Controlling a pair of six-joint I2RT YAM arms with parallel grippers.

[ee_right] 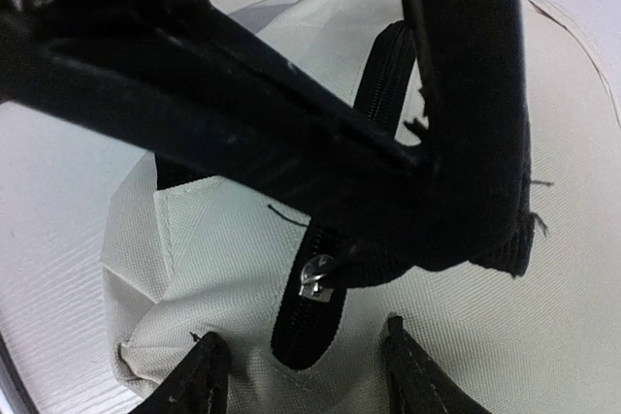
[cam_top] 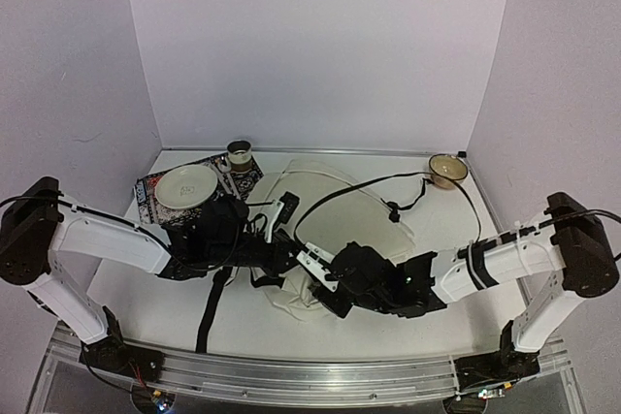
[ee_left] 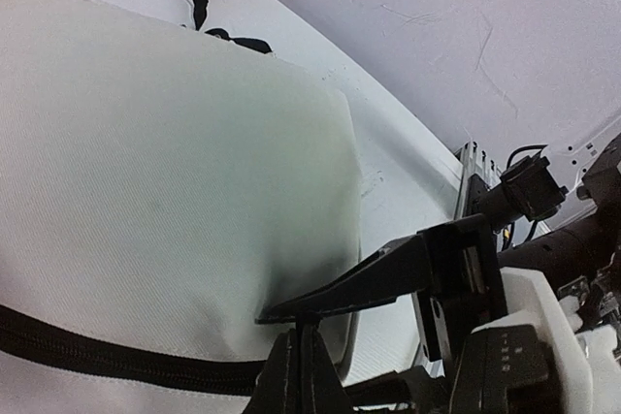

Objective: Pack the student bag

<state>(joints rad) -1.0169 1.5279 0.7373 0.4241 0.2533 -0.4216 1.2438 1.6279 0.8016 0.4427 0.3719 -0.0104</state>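
Student bag [cam_top: 359, 206], one, cream, lies slumped mid-tabletop [cam_top: 146, 288] between the two arms. The left hand [ee_left: 299, 336] is clamped shut on its fabric beside the black zipper [ee_right: 383, 75]. The right hand [ee_right: 301, 336] stands partly open, fingers either side of that zipper's silver pull [ee_right: 315, 276], holding nothing. Behind: one plate [cam_top: 186, 186] on one patterned mat [cam_top: 150, 196], one cup [cam_top: 240, 153], one bowl [cam_top: 447, 170].

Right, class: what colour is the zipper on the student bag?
Black, set in the cream student bag; the zipper shows best in the right wrist view.
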